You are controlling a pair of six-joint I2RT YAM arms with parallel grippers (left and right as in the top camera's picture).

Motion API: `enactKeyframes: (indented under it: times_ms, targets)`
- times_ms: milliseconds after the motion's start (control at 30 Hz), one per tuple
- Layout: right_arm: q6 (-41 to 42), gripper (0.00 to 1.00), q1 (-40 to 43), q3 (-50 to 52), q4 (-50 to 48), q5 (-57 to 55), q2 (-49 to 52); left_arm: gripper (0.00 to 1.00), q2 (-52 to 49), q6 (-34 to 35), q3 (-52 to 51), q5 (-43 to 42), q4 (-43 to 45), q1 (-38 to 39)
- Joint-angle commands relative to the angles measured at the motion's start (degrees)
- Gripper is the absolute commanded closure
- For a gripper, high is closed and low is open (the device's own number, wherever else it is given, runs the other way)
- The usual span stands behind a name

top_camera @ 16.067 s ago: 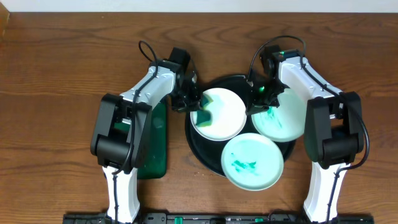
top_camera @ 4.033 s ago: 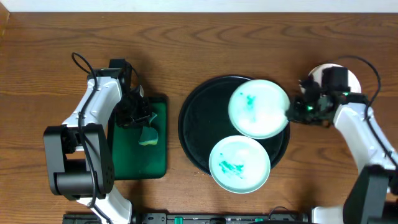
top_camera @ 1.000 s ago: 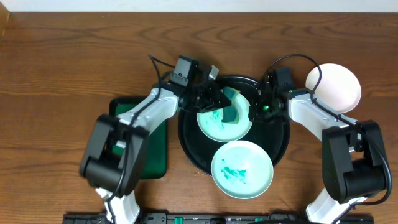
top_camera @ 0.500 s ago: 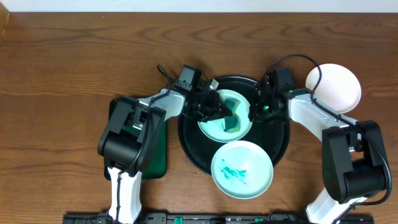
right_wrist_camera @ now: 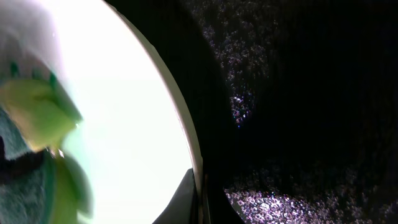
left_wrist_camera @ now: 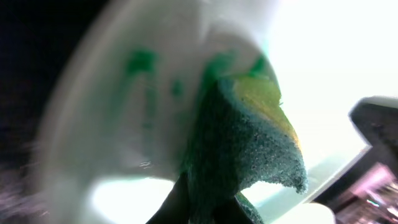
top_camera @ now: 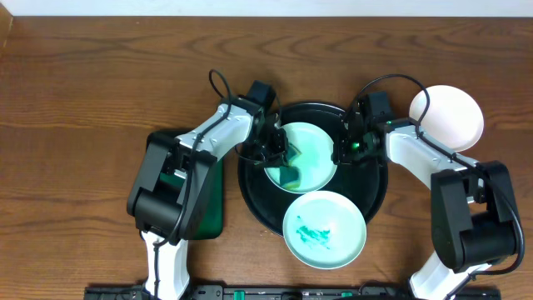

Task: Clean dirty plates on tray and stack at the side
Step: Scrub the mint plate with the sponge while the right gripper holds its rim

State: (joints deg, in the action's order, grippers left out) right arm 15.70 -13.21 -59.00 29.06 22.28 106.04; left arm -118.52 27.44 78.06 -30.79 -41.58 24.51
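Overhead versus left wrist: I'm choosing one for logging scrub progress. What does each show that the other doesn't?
Only overhead: a smeared plate at the tray's near rim, a clean plate beside the tray. Only left wrist: green smears beside the sponge, close but blurred. Both: the tray, the right tool's tip at the scrubbed plate, sponge on the scrubbed plate.

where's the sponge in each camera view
Overhead: sponge at the lower left of the tray's upper plate.
Left wrist: sponge fills the centre, against the plate.
Right wrist: sponge at the left edge, on the plate.
Shared landmark: that plate.
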Motion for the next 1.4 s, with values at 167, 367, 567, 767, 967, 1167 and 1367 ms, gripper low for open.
enactKeyframes:
  times_ms: [167,367,567,767,967,1167,1367]
  targets:
    - [-0.5,0.98,-0.1,0.0,0.8,-0.4,0.6,0.93,-3.4,-3.4,3.3,35.6,-3.8,1.0]
    - [-0.8,0.98,-0.1,0.0,2.1,-1.5,0.6,0.93,-3.4,-7.2,5.8,42.6,-3.7,4.5]
    - [-1.1,0.99,-0.1,0.0,2.5,-1.4,0.6,0.93,-3.4,-8.7,6.0,44.5,-0.9,8.3]
    - [-1.1,0.98,-0.1,0.0,3.1,-1.5,0.6,0.93,-3.4,-13.9,8.0,35.9,3.8,11.8]
    - [-1.2,0.98,-0.1,0.0,3.6,-1.5,0.6,0.93,-3.4,-10.9,9.9,21.4,9.9,11.6]
    - [-1.2,0.99,-0.1,0.0,3.5,-1.5,0.6,0.93,-3.8,-8.5,9.9,10.3,13.3,10.6]
    - [-1.1,0.98,-0.1,0.0,3.8,-1.5,0.6,0.93,-5.6,0.9,9.9,0.4,16.5,7.8]
